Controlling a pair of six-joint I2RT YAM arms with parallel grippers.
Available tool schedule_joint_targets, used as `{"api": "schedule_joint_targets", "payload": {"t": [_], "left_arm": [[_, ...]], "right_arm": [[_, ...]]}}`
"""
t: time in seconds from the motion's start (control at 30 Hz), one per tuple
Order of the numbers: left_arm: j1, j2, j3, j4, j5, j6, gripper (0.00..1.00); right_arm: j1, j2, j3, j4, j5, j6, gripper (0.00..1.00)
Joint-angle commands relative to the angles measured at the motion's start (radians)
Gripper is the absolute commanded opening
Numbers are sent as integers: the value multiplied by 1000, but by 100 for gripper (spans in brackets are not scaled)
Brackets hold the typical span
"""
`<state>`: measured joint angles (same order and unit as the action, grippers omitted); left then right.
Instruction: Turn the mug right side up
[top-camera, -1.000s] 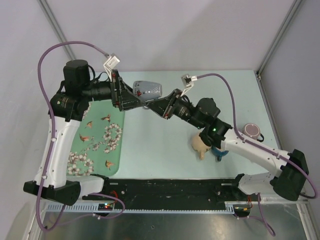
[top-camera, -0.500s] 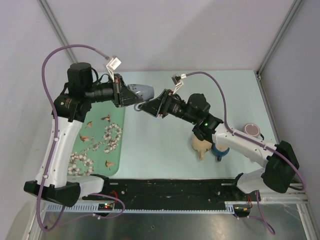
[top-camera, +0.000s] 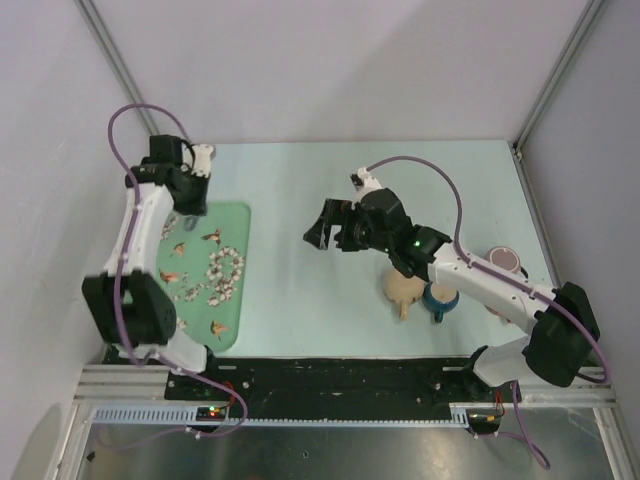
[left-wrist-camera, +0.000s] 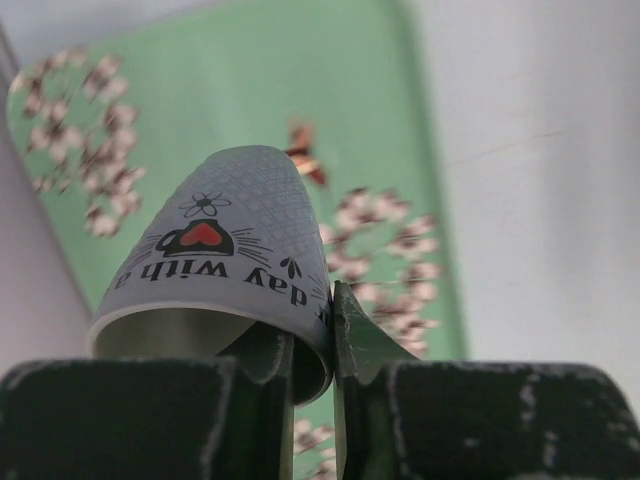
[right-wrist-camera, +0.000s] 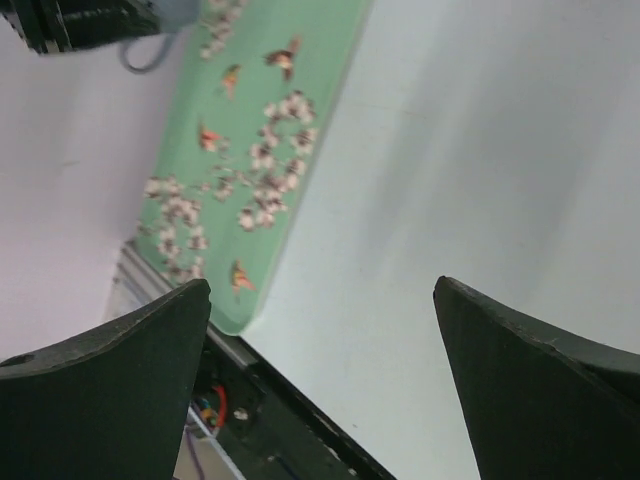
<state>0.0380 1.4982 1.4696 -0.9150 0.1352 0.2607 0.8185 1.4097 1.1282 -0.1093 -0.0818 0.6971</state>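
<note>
Blue cup (top-camera: 440, 300) beside the mug (top-camera: 399, 289); left jaws pinch a grey cup (left-wrist-camera: 235, 262), right jaws spread

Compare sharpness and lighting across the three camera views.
Left wrist: the grey printed mug is sharp, the floral tray behind it blurred, the left pincer dark. Right wrist: the right pincer is a dark silhouette, the tray soft. Top external: evenly lit, crisp across the table.

Pale grey walls (top-camera: 330, 60) — metal corner posts (top-camera: 560, 70); a mint-green tabletop (top-camera: 290, 290).
</note>
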Motion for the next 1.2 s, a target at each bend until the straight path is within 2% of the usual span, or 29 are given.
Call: {"api": "schedule_joint_targets", "payload": {"t": [0.0,0.27,0.47,0.53,0.6,0.7,0.83,0.93,1.0,1.07,1.17], "left_arm": [[129,197,122,-85,-119,202,0],[228,429,214,-100,-168,242,0],[268,500,240,-98,-76,247,0],[270,510,232,-98,-58,260,6],[272,519,224,-99,-51,269,15],[273,516,216,-97,-47,277,35],[273,462,225,-97,-30,275,61],[272,407,257,-98,-41,255,70],[271,355,265,-98,-40,242,74],[267,295,257,-98,-20,231,78],[247,194,229,-99,10,222,82]], "right_arm": [[-14,-65,38,-174,116,-101,99],[-39,-146,37,-336,196,-176,99],[-45,-209,-11,-455,271,-166,99],[-50,-249,-59,-500,345,-119,99],[-53,-285,-112,-554,433,-82,99],[-53,-326,-170,-657,527,-11,100],[-5,-365,-222,-748,574,89,99],[70,-356,-243,-850,624,224,99],[123,-336,-260,-892,642,294,93],[172,-309,-289,-865,638,325,84],[193,-266,-334,-790,624,351,63]]}}
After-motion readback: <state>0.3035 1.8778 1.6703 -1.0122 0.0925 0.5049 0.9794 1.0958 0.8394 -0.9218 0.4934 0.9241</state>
